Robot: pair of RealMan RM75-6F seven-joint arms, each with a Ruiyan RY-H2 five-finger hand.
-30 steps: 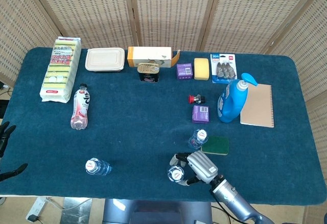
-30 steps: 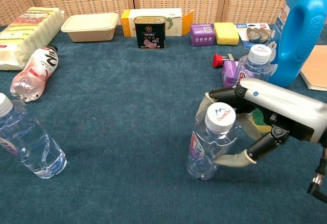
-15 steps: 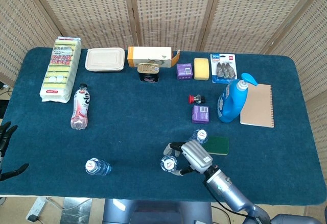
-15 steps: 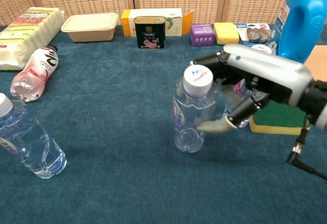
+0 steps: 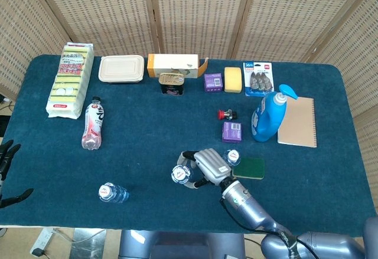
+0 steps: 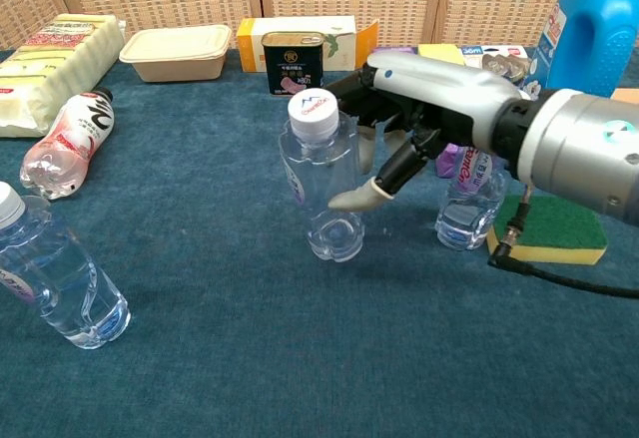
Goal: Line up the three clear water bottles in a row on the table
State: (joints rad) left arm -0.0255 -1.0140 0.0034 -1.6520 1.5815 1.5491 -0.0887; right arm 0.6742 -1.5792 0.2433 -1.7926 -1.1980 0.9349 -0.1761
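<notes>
My right hand [image 5: 205, 166] [image 6: 399, 119] grips a clear water bottle [image 6: 322, 184] [image 5: 179, 174] with a white cap, held upright near the table's front centre. A second clear bottle [image 5: 230, 158] [image 6: 467, 199] stands just right of the hand, partly hidden behind it in the chest view. The third clear bottle [image 5: 110, 193] [image 6: 50, 273] stands at the front left, leaning in the chest view. My left hand [image 5: 6, 173] shows only as dark fingers at the left edge of the head view, off the table, holding nothing.
A green and yellow sponge [image 5: 249, 167] [image 6: 551, 228] lies right of the second bottle. A blue detergent bottle [image 5: 269, 115], notebook [image 5: 297, 121], purple box [image 5: 232, 131] and red-capped item [image 5: 226, 115] sit behind. A pink bottle [image 5: 93, 124] lies at the left. Boxes and a can [image 5: 171, 83] line the back.
My right hand has carried the gripped bottle leftward and a little away from the front edge. The other two bottles have not moved.
</notes>
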